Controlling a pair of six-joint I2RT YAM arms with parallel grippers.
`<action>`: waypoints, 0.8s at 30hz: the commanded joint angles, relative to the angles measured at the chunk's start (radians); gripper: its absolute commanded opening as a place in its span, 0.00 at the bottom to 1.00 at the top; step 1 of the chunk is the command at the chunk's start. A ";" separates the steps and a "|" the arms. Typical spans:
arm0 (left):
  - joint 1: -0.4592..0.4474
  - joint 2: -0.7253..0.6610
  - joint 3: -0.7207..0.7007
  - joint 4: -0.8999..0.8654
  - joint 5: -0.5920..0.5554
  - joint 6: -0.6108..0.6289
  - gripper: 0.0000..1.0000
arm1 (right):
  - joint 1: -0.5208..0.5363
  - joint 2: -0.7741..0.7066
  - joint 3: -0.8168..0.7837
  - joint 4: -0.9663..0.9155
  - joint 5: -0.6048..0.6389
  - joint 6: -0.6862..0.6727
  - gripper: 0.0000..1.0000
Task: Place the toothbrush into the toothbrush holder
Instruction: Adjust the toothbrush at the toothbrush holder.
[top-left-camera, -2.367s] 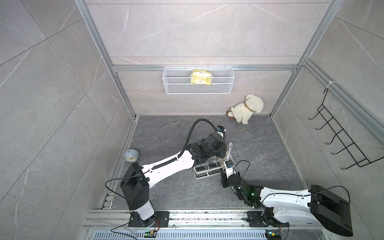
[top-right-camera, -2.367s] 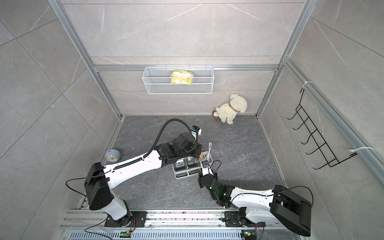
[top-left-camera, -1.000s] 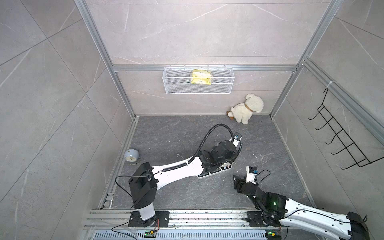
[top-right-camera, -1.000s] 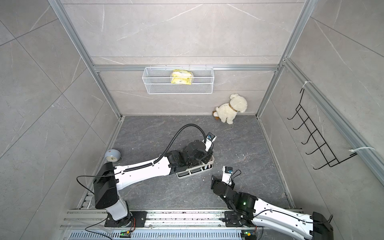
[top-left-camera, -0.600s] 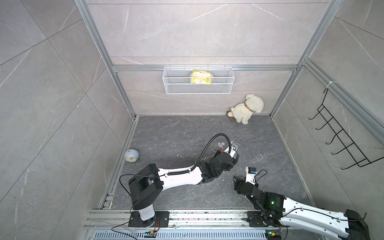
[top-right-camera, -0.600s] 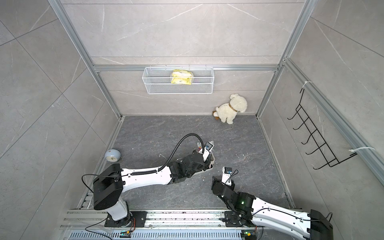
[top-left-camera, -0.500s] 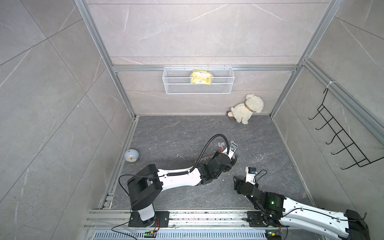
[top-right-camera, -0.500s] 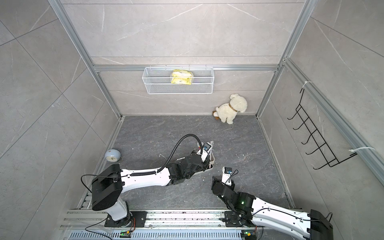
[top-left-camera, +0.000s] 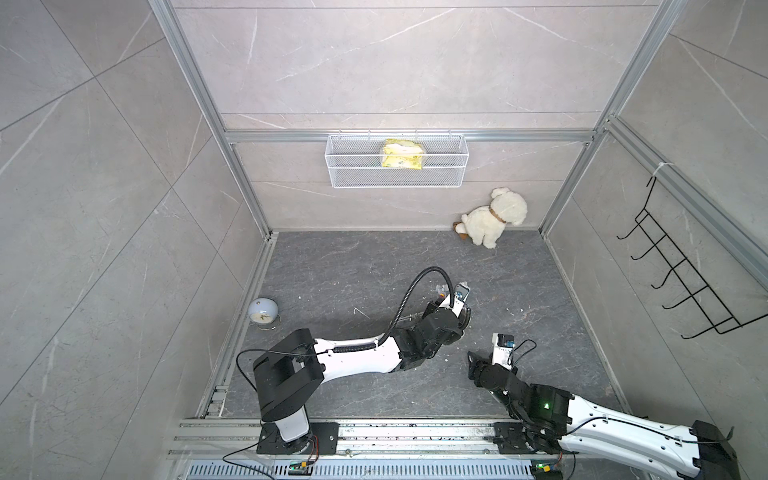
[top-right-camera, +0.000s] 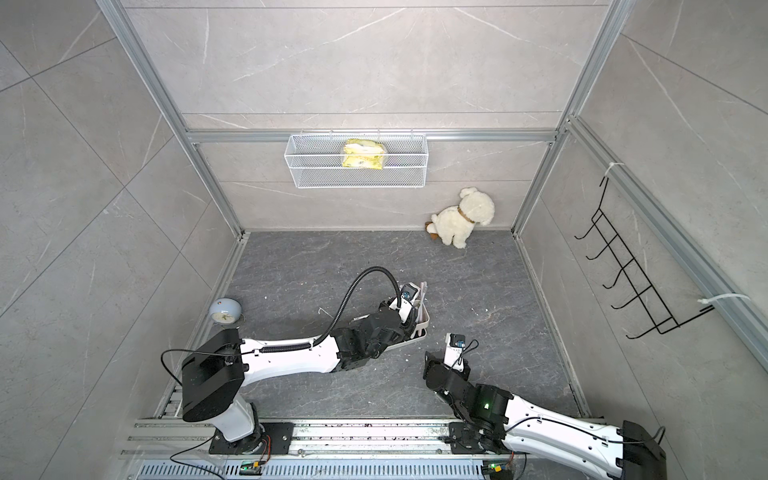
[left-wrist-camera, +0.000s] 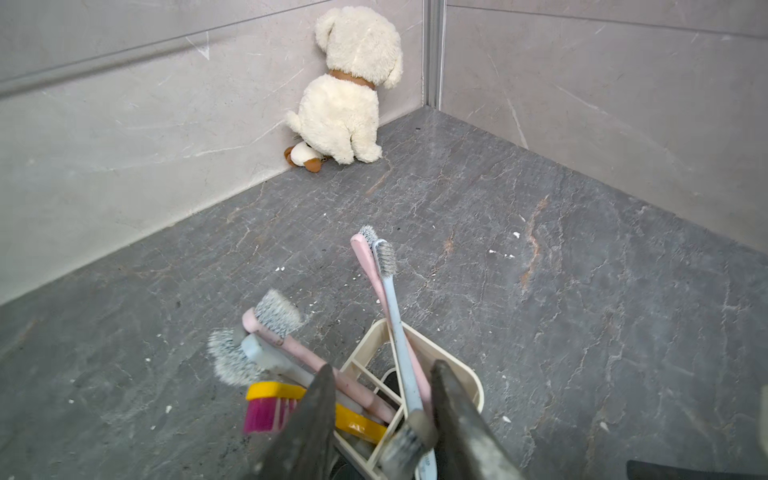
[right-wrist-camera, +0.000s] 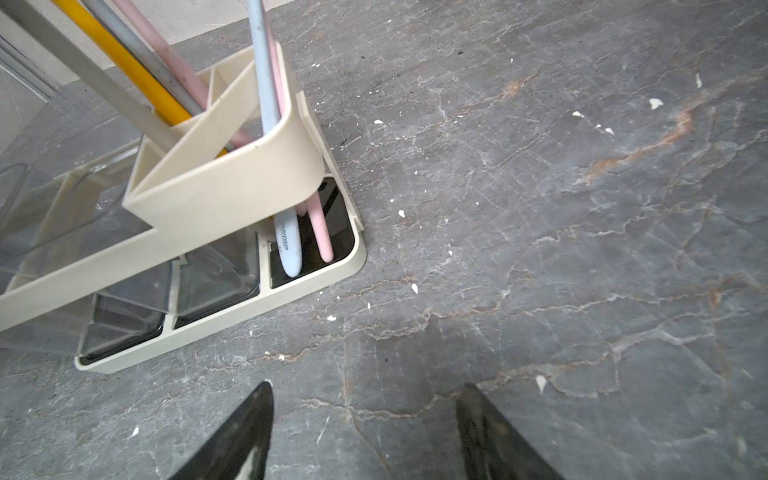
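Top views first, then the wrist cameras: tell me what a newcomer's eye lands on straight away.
A white plush dog sits in the floor's far right corner, against the walls. Mid-floor, a cream toothbrush holder bristles with pink, blue and yellow toothbrushes, with the left gripper open right over it. On the back wall hangs a wire basket holding a yellow packet.

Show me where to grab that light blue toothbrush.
The light blue toothbrush is probably best pinched on its bare shaft above the toothbrush holder rim, from above: it stands nearly upright, lower end walled in, pink toothbrush crossing it.
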 joint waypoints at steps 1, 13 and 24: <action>-0.002 -0.066 0.044 -0.018 -0.033 -0.002 0.56 | 0.006 -0.006 0.044 -0.042 0.027 0.008 0.71; -0.001 -0.181 0.099 -0.214 -0.003 -0.088 0.99 | 0.007 -0.099 0.174 -0.267 0.132 0.023 0.73; 0.149 -0.460 0.002 -0.493 -0.030 -0.247 0.99 | -0.245 0.108 0.394 -0.184 0.006 -0.219 0.78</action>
